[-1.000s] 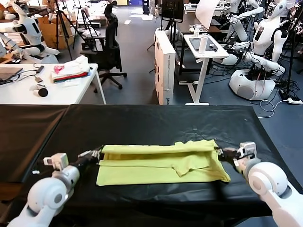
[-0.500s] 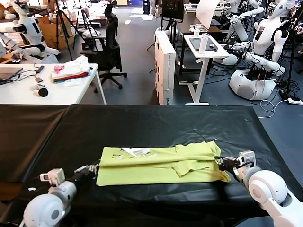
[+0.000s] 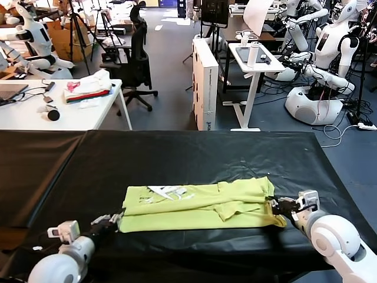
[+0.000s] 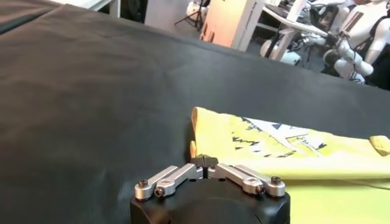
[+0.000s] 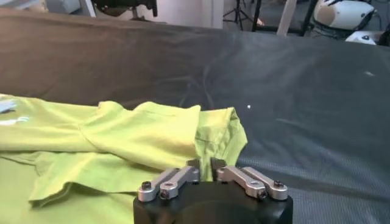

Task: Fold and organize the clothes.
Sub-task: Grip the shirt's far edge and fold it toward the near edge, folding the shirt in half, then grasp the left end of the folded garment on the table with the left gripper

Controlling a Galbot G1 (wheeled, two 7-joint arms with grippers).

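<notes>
Hands (image 3: 113,220) (image 3: 277,207) at ends; T-shirt (image 3: 200,204) long axis left-right.

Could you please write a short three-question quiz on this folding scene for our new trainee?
1. True or false: the T-shirt lies on the black table with its white print facing up.
2. Which gripper is at the shirt's print end? A) left gripper B) right gripper
3. Fill in: the multicoloured pile of folded garments sits on the ____ desk behind.

Key: 1 true; 2 A; 3 white.
</notes>
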